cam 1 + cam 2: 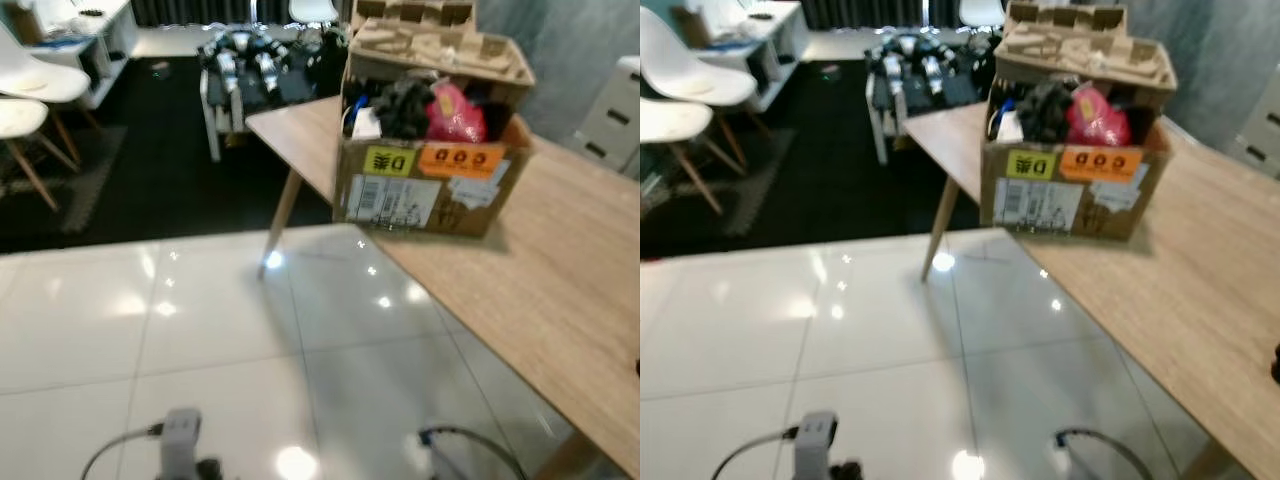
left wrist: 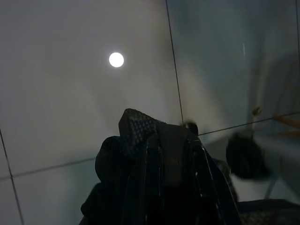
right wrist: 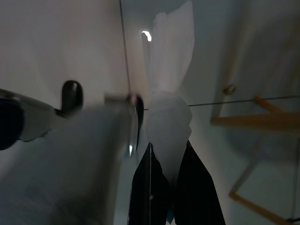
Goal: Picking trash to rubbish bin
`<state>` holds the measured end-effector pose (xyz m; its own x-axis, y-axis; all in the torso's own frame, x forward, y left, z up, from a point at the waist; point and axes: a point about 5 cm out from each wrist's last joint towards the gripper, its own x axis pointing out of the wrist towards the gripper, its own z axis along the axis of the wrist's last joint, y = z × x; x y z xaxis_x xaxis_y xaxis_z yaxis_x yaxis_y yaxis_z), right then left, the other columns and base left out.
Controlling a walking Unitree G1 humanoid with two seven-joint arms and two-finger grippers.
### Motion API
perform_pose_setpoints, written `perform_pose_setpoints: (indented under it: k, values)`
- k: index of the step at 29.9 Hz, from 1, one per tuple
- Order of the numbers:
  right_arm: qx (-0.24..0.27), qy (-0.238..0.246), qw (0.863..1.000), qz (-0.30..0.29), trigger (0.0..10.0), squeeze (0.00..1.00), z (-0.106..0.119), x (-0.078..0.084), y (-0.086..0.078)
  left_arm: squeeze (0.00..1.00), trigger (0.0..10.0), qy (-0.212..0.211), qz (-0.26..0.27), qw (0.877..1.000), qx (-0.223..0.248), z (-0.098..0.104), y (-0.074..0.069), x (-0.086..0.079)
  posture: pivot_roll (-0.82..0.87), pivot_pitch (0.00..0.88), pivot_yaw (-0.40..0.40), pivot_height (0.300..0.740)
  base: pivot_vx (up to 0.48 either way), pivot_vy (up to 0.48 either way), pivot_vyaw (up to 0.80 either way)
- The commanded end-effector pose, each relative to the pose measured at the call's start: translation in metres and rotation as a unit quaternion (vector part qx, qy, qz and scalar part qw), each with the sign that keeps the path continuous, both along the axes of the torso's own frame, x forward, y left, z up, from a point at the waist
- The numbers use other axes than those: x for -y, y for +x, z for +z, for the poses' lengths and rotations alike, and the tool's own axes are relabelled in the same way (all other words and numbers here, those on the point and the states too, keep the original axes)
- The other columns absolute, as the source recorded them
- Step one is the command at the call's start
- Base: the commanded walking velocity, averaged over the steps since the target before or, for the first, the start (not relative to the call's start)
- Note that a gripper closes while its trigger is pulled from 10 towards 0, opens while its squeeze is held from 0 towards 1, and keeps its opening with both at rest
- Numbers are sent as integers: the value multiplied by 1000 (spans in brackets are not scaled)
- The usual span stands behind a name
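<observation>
right gripper (image 3: 171, 180) was closed on a white tissue (image 3: 168, 79), pinched at its twisted waist, hanging over the tiled floor (image 1: 200, 330). looked light, soft, crushable; mid-twist hold seemed right. left gripper (image 2: 161, 154) fingers looked closed on something dark and crumpled. cardboard box (image 1: 430, 150) sat on wooden table (image 1: 560, 280).

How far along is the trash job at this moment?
Done: the right gripper is shut on a white tissue, so that piece is picked up. In hand: carrying it over the tiled floor, beside the wooden table. Left: finding the rubbish bin and dropping it in.
</observation>
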<state>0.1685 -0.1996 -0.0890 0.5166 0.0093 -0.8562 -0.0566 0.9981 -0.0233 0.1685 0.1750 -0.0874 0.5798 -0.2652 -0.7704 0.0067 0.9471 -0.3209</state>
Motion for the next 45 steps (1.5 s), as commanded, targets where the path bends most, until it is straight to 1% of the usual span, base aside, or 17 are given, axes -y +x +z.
perform_pose_setpoints:
  k: [1, 13, 17, 20, 28, 37, 39, 42, 44, 45]
  values:
    - [-7, -12, 1000, -9, 10000, 0, 0, 11, -4, 0, 10000, -12, -11, 999, -48, -11, -22, 10, -49, 89, 3, 740, 480, 0, 0]
    - [-14, -18, 1000, -14, 10000, 0, -1, 10, -5, 0, 10000, -7, -12, 999, -47, -10, -20, 9, -54, 89, 5, 740, 480, 0, 0]
    - [-20, -20, 999, -26, 10000, 0, -2, 12, -8, 0, 10000, -2, 5, 999, -50, -10, -20, 7, -55, 92, 6, 740, 379, 0, 0]
    - [-34, -26, 999, -30, 10000, 0, -4, 15, -13, 0, 10000, 1, 18, 999, -46, -10, -19, 5, -56, 93, 7, 740, 0, 0, 0]
    - [-48, -26, 997, -50, 10000, 0, -6, 19, -22, 0, 10000, 1, 16, 999, -47, -10, -20, 5, -59, 102, 9, 740, 0, 0, -773]
    - [-54, -26, 996, -69, 10000, 0, -8, 22, -26, 0, 10000, 0, 15, 999, -44, -10, -20, 5, -59, 104, 9, 740, 0, 0, -769]
    - [-57, -30, 995, -80, 10000, 0, -8, 24, -28, 0, 10000, -1, 14, 999, -43, -10, -20, 6, -58, 103, 9, 740, 0, 0, -769]
    - [-62, -41, 992, -101, 10000, 0, -8, 29, -32, 0, 10000, -1, 16, 999, -40, -10, -19, 5, -60, 103, 11, 740, 0, 0, -769]
    - [-66, -53, 988, -128, 10000, 0, -8, 38, -37, 0, 10000, 0, 22, 999, -35, -9, -17, 4, -60, 103, 11, 740, 0, 0, -769]
    - [-66, -53, 988, -128, 10000, 0, -8, 38, -37, 0, 10000, 0, 22, 999, -35, -9, -17, 4, -60, 103, 11, 740, 0, 0, -769]
